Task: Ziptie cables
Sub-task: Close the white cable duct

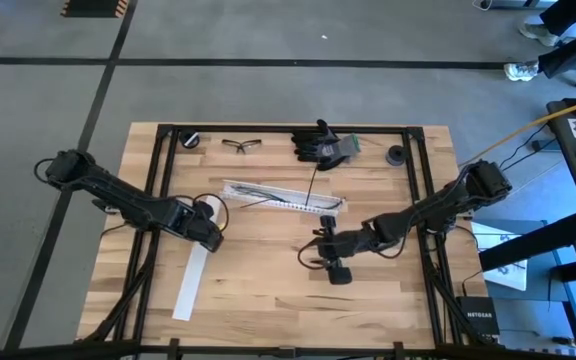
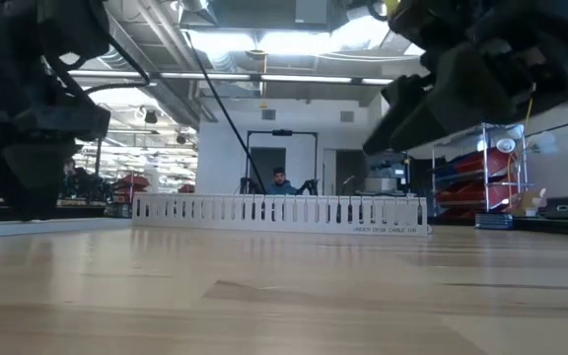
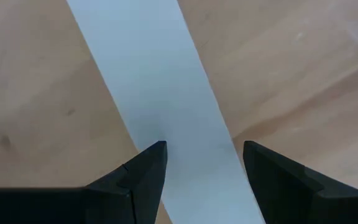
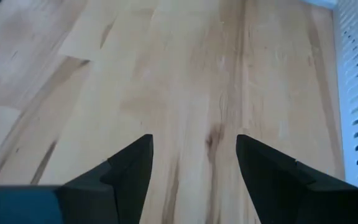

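Robotics lab or workshop: exposed ceiling ducts [image 2: 215, 39], strip lighting, storage racks [image 2: 481, 177], taped concrete floor [image 1: 268, 62], wooden surface [image 1: 268, 290] in black frame, seated person [image 2: 280, 181] beyond.

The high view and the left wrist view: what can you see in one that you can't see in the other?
Only the high view shows the whole table, both arms, the white slotted rail, the dark cables lying in it, the glasses, black gloves, and the right gripper over bare wood. Only the left wrist view shows, up close, the left gripper with its fingers apart and nothing between them. Both show the flat white strip on the wooden top, with the left gripper above it.
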